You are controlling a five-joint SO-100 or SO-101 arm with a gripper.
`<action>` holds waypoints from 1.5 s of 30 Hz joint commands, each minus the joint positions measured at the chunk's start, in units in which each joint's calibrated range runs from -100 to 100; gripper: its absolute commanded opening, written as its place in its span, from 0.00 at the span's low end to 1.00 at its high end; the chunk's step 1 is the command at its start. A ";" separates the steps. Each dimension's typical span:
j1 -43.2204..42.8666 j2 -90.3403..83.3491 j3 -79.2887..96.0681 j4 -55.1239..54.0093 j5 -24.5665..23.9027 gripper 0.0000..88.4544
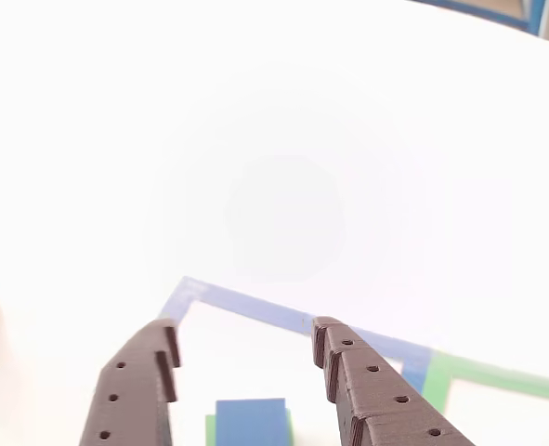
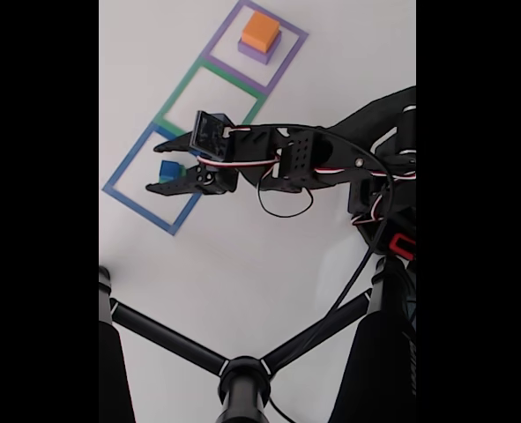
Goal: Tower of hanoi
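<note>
On the white worktop (image 2: pixel 242 256) three taped squares lie in a row in the fixed view: a blue outline (image 2: pixel 119 192), a green outline (image 2: pixel 174 104) and a purple outline (image 2: pixel 288 30). The orange block (image 2: pixel 261 30) sits on the purple block (image 2: pixel 270 52) inside the purple outline, so the two biggest pieces seem already stacked at one end of the row. The blue block (image 1: pixel 250 421) sits on the green block (image 1: pixel 210 430) inside the blue outline at the other end, and the green outline between them holds no block. The pincer (image 1: pixel 241 348) hovers over this small pair with its two dark fingers spread wide, one on each side of the blue block and not touching it; it is released and holds nothing. I judge that the task is roughly in the middle: the green and blue blocks look stacked out of the way, while the orange one must yet move off the purple one. The next step is probably to move the pincer over to the big pair, close it on the orange block and carry it to the green outline, so that the purple block becomes free to move
</note>
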 commanded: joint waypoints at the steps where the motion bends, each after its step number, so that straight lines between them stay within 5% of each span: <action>1: 3.50 -16.79 -2.13 19.39 0.59 0.00; 14: 19.22 -41.74 -27.67 88.30 0.59 0.00; 22: 31.87 -39.96 -51.40 112.75 0.59 0.00; 36: 46.06 -40.20 -57.95 119.88 0.59 0.01; 45: 48.37 -40.77 -47.22 109.03 0.59 0.20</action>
